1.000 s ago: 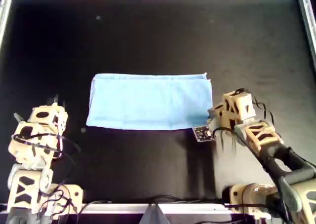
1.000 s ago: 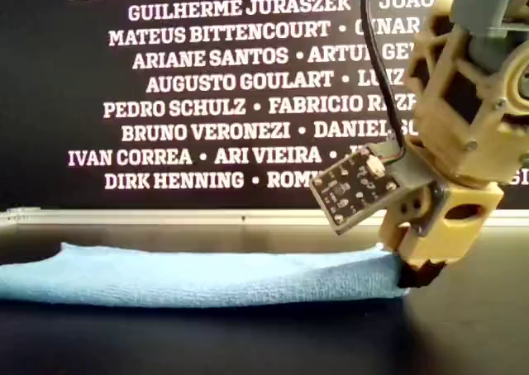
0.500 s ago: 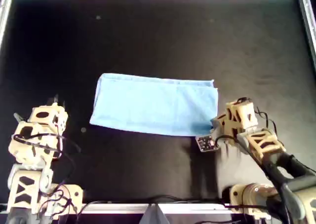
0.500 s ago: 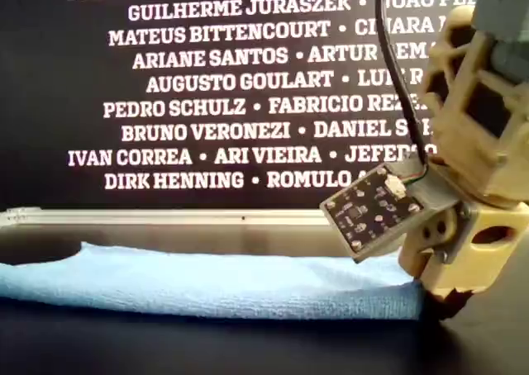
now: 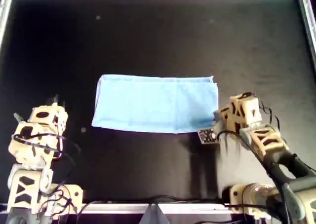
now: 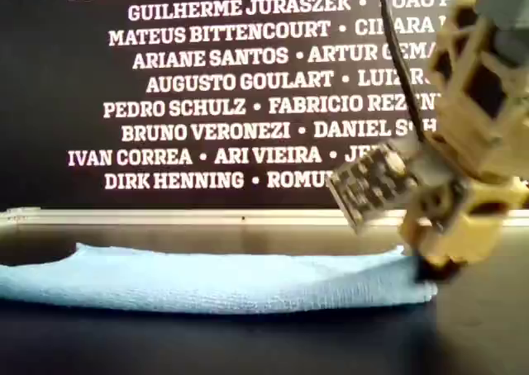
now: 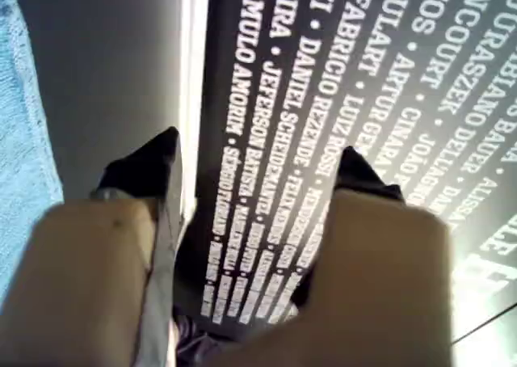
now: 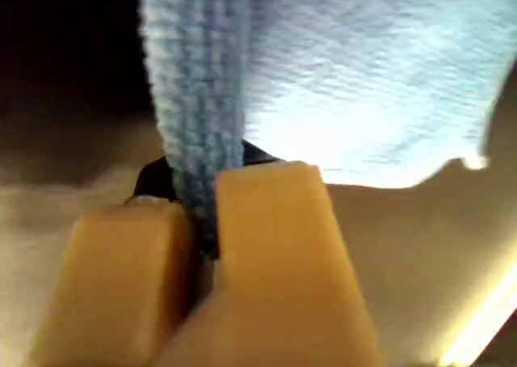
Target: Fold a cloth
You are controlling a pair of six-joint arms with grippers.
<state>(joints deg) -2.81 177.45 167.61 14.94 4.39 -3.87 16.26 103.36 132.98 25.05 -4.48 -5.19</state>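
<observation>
Cloth (image 5: 155, 104) lay folded mid-table on the black table (image 5: 148, 31) | right gripper (image 5: 217, 119) pinched its near-right corner in the overhead view | left gripper (image 7: 250, 213) jaws apart, empty | judged soft, light, limp; best held at corners | versus 0.5 s ago, cloth sat straighter, gripper slightly farther.

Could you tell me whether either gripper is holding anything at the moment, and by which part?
The right gripper pinches the cloth by its edge, at the corner nearest that arm in the overhead view. The left gripper is open and holds nothing.
</observation>
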